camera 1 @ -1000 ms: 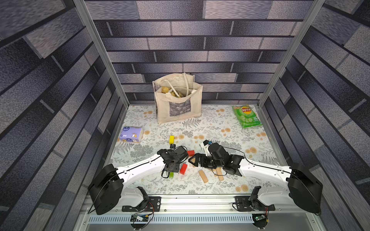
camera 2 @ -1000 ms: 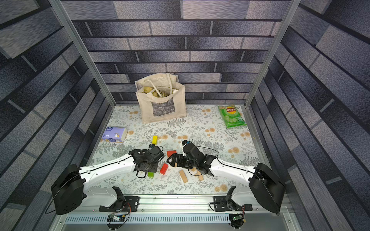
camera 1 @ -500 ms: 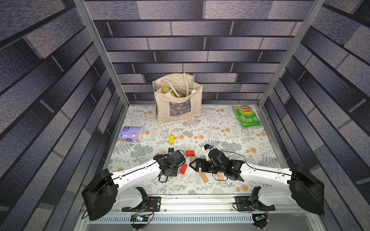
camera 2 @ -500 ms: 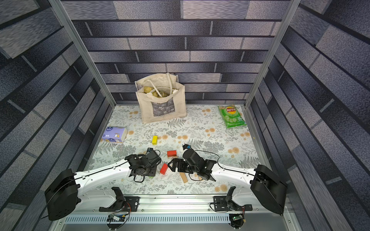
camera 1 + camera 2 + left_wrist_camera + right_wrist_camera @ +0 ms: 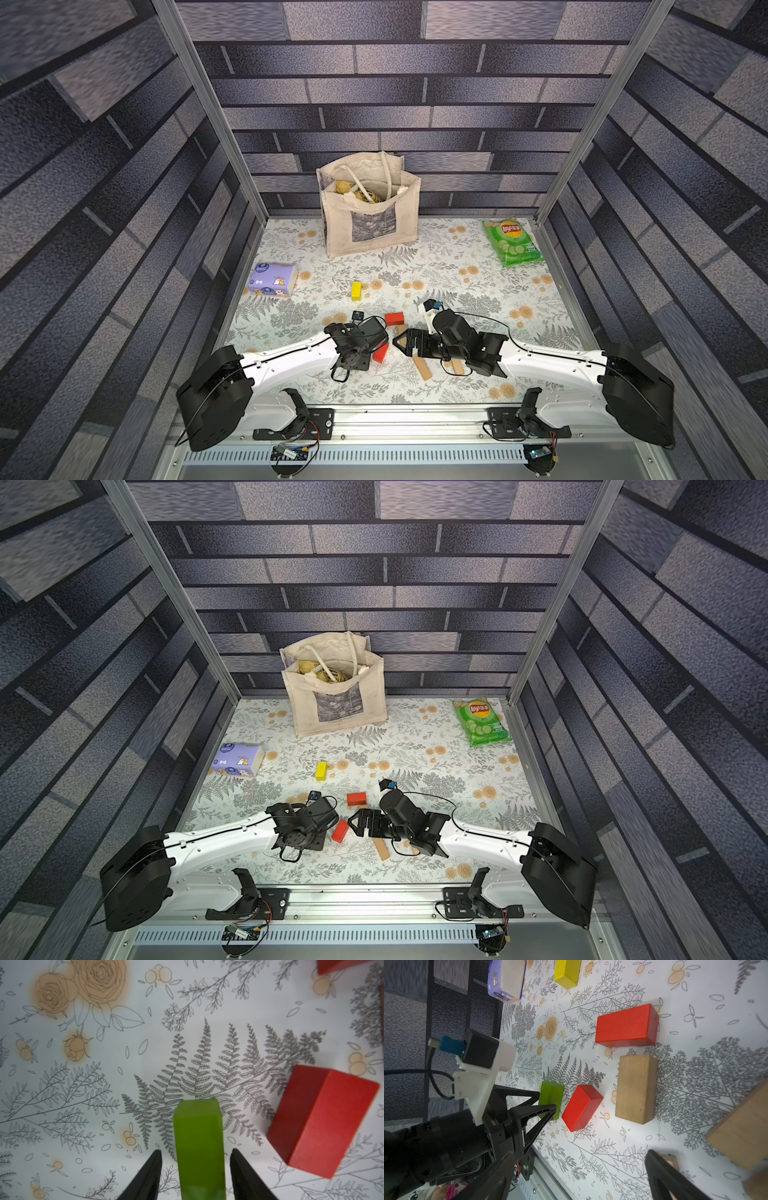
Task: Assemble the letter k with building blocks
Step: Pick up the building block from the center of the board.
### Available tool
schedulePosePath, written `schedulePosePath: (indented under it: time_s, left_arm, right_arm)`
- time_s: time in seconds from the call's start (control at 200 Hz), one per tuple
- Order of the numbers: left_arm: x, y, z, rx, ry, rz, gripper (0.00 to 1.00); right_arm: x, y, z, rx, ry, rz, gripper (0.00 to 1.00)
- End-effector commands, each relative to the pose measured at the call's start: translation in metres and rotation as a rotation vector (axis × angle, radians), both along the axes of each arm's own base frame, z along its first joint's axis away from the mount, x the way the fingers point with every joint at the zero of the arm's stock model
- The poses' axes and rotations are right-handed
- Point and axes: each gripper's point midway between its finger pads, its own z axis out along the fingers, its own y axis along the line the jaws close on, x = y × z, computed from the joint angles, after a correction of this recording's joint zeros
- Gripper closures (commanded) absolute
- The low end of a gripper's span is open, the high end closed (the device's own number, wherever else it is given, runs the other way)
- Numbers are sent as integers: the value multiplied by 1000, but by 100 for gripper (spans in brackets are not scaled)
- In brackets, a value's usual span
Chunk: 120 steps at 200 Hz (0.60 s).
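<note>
A: Floral-print counter [image 5: 457,266], grey brick walls. The left hand [image 5: 195,1149]?
B: Apart, straddling the small green wooden block [image 5: 198,1126] without gripping it. A red wooden block [image 5: 320,1122] lies just beside.
A: The right hand [image 5: 580,1152]?
B: Spread wide, empty. Next, probably: clamp green, lift clear of red.

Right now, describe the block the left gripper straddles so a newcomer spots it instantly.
From the canvas tote bag at the back, come forward to the left gripper. Between its open fingers lies the green block, the only green one, with a slanted red block beside it.

matt painted green block [image 5: 199,1147], bare wooden tan block [image 5: 635,1088] (scuffed), glossy chip bag [image 5: 513,243]
</note>
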Motion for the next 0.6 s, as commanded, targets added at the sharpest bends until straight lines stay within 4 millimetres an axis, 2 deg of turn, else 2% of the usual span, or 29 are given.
schedulePosePath:
  time_s: [0.0,0.14,0.431,0.516,0.596]
  left_arm:
    - [5,2,5,20,-25,26,46]
    - [7,2,4,17,-38,36,50]
    - [6,-5,-4,-4,-14,36,51]
    - [5,-7,-4,-7,-9,35,57]
    - [5,-6,-2,-6,-10,42,59]
  right_arm:
    - [-1,-2,3,9,-29,-2,0]
    - [-2,-4,7,12,-38,-1,0]
    - [-3,-5,4,14,-42,0,0]
    - [-2,-2,6,25,-40,6,0]
    - [-3,-2,5,30,-38,8,0]
